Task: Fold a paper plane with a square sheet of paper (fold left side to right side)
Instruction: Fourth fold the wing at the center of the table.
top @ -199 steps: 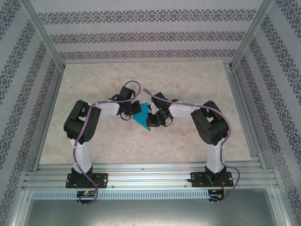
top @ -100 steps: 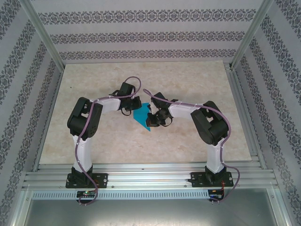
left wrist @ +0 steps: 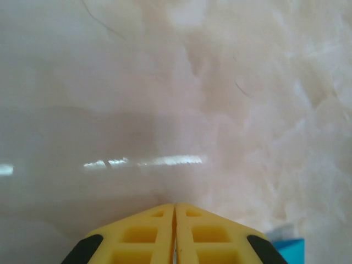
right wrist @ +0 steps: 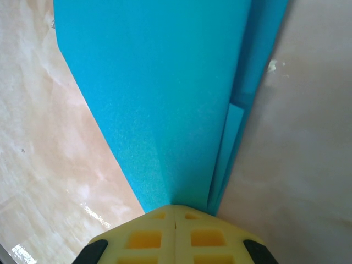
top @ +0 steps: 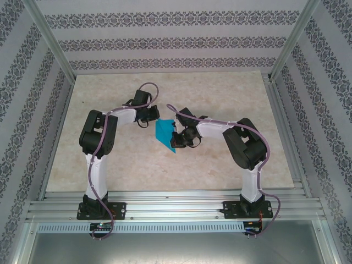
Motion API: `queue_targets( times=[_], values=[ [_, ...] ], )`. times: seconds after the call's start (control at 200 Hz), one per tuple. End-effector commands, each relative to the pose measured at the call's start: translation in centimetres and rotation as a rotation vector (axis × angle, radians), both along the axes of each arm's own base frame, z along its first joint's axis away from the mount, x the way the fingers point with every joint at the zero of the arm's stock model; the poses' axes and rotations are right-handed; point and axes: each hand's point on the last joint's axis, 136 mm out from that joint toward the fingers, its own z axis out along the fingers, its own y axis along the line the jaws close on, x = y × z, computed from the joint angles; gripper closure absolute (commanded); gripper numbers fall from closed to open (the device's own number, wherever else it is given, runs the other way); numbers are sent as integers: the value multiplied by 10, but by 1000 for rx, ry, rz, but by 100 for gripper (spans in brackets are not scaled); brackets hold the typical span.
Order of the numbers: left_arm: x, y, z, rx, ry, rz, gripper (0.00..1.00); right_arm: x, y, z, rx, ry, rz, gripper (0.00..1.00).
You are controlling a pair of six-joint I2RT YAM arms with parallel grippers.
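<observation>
The folded blue paper plane [top: 163,133] lies mid-surface [top: 220,93]. The right tool [right wrist: 175,210], pressed together, rests on its narrow near end. The left tool [left wrist: 175,210], slightly open, sits just left of the paper.

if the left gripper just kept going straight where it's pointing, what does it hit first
Most likely the bare marble table: the left gripper, slightly open, points at it with nothing between. The blue paper lies off to the side. Depth is unclear.
</observation>
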Motion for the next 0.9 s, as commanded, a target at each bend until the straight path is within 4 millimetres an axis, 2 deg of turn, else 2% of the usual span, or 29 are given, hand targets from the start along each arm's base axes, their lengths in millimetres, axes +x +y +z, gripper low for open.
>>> queue_targets(
  times=[0.0,0.085,0.16,0.33,0.48,0.614,0.689,0.769,0.834,0.899],
  values=[
    [22,43,-11,110,-10,77,89,-64,-61,-72,-325,220,23,98],
    [29,47,-1,88,-19,81,88,-63,-60,-70,-317,214,27,97],
    [33,50,18,83,-46,84,86,-60,-57,-66,-306,201,27,97],
    [23,60,67,69,-114,77,77,-45,-44,-47,-240,139,24,94],
    [-10,66,100,19,-169,81,67,-25,-21,-4,-123,46,29,93],
    [-53,62,116,-74,-181,76,61,-7,-10,52,-40,-76,18,82],
    [-76,58,118,-152,-175,81,58,4,-16,80,-18,-152,-8,74],
    [-100,48,115,-251,-157,73,56,14,-30,100,-10,-230,-48,66],
    [-116,39,110,-313,-133,62,54,23,-44,109,2,-286,-92,58],
    [-129,30,105,-358,-105,48,53,25,-52,109,37,-296,-116,53]
  ],
)
